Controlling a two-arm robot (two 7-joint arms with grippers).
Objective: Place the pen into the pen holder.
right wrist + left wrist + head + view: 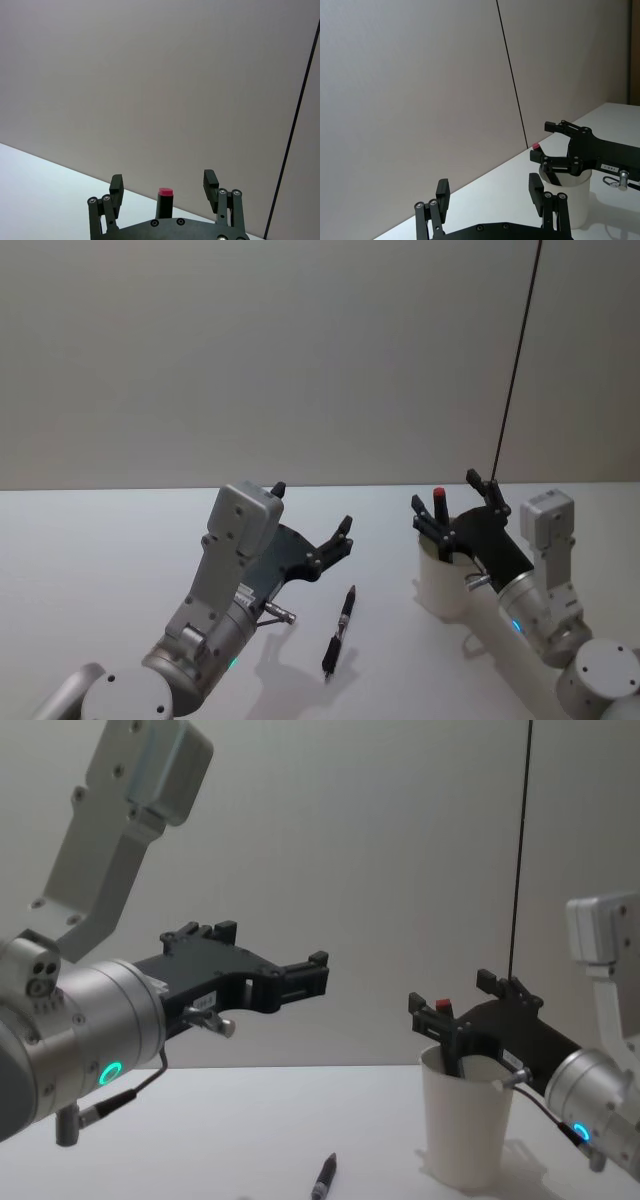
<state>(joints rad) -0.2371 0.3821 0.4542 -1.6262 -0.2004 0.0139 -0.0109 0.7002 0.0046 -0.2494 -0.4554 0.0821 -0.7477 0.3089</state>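
— Where's the red-topped pen (438,498)?
— Standing in the cup (437,585), between the jaws of the right gripper (445,492), which are wide apart and grip nothing.
— And the black pen (339,632)?
— Flat on the worktop (100,560), left of the cup. The left gripper (312,506) hovers farther left, jaws spread and empty.

Pen holder (443,592): matt white paper. Pen (339,632): black plastic, slight sheen. Table (100,560): smooth, matt white.

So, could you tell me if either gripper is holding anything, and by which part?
Nothing: left gripper and right gripper are open; the red-capped dark pen stands free in the white paper cup.
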